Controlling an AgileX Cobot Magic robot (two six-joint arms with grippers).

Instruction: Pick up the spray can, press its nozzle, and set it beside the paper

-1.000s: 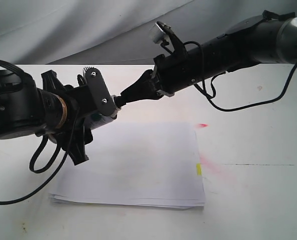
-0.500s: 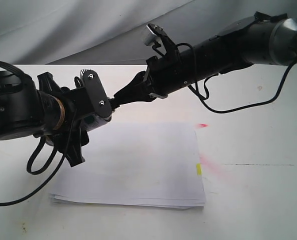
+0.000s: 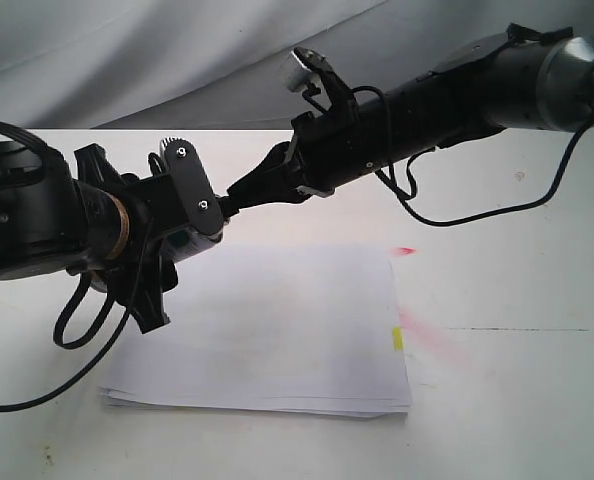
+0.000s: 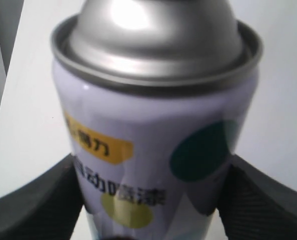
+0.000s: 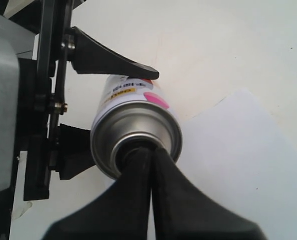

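As left fingers [image 4: 33, 205] gripped spray can [image 5: 133, 135], closed right fingers [image 5: 163, 190] on nozzle, we logged: placement beside paper [image 3: 277, 330] pending.

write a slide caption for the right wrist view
Closed right gripper set against the top of the spray can, which the left gripper holds near the paper

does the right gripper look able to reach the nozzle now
Likely yes: the left gripper holds the can by its body, leaving its top free, and the right gripper, shut, sits right there.
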